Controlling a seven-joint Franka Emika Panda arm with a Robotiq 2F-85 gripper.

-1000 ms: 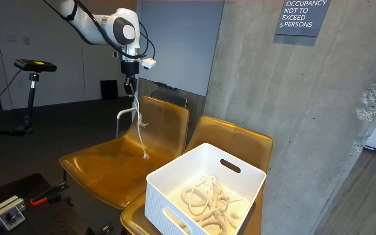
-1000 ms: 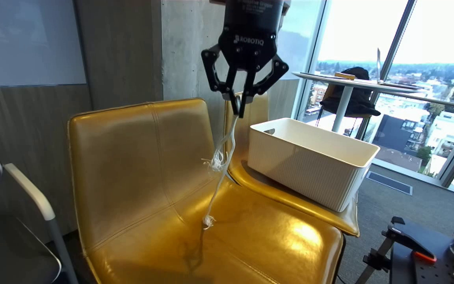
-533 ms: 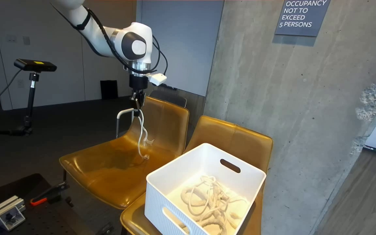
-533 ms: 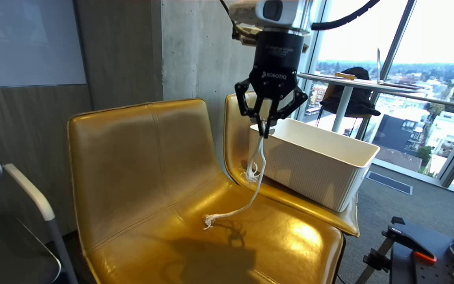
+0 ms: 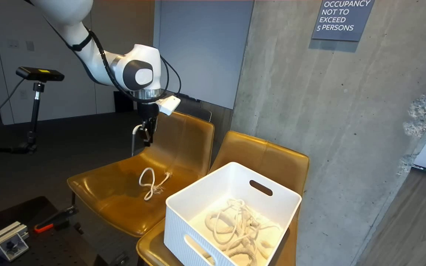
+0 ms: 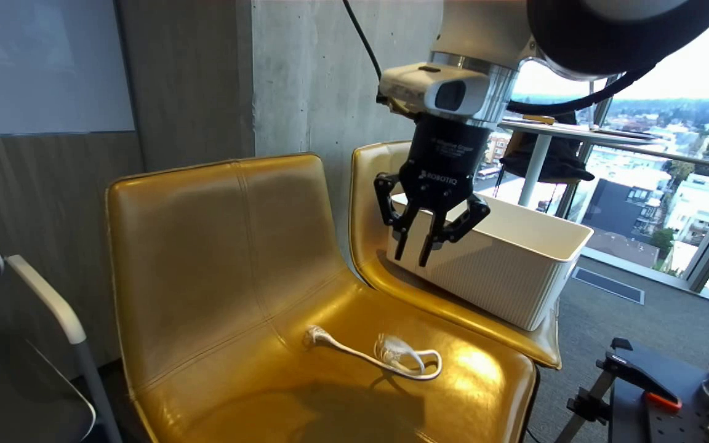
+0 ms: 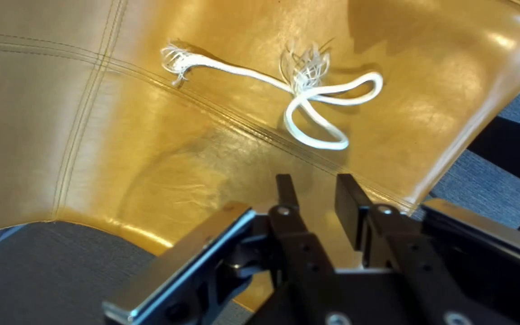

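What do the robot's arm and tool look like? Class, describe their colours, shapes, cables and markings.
The arm is white and rounded, with a black strap, black cables along it, and a dark oval patch around a pale disc. A silver collar and white box sit above the tool, which is black with white ROBOTIQ lettering and two jointed fingers.

An occupancy sign on the concrete wall, a white table near tall windows
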